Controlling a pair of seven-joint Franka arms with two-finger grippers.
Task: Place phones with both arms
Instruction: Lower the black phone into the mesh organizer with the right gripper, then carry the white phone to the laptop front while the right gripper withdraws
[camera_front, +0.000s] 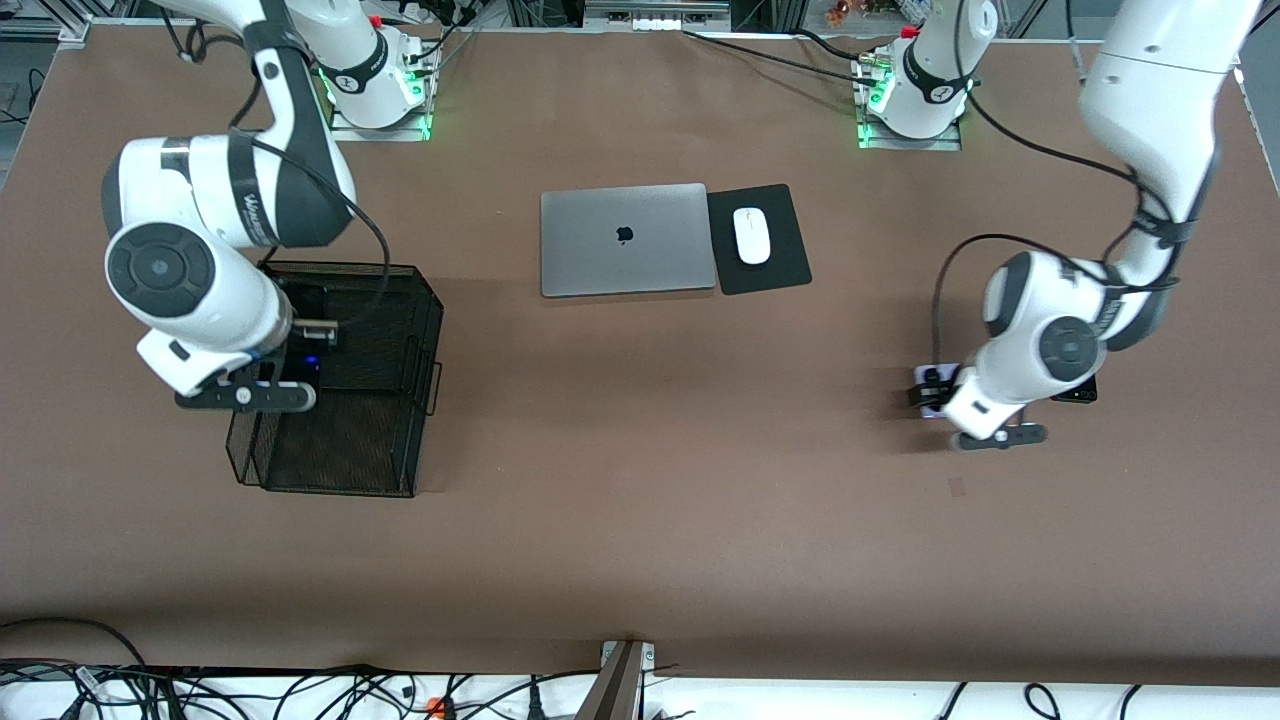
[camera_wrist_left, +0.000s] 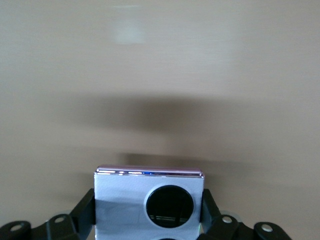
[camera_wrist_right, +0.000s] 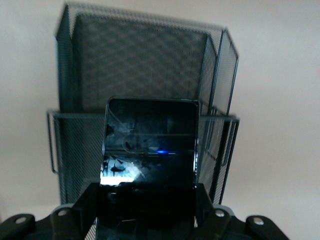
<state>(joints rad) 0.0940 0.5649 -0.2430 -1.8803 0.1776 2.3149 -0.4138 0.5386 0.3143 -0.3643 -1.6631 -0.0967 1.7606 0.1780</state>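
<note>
Two phones, lilac-white one (camera_wrist_left: 149, 204) clamped in left claw (camera_wrist_left: 149, 220), long black slab (camera_wrist_right: 149, 150) clamped in right claw (camera_wrist_right: 146, 210)

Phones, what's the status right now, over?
Left gripper shut on lilac phone just above the table. Right gripper holds black phone over mesh basket. Nothing in the way.

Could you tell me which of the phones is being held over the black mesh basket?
The long black phone, shut in the right gripper over the basket; the lilac-white phone sits between the left gripper's jaws just above the table.
</note>
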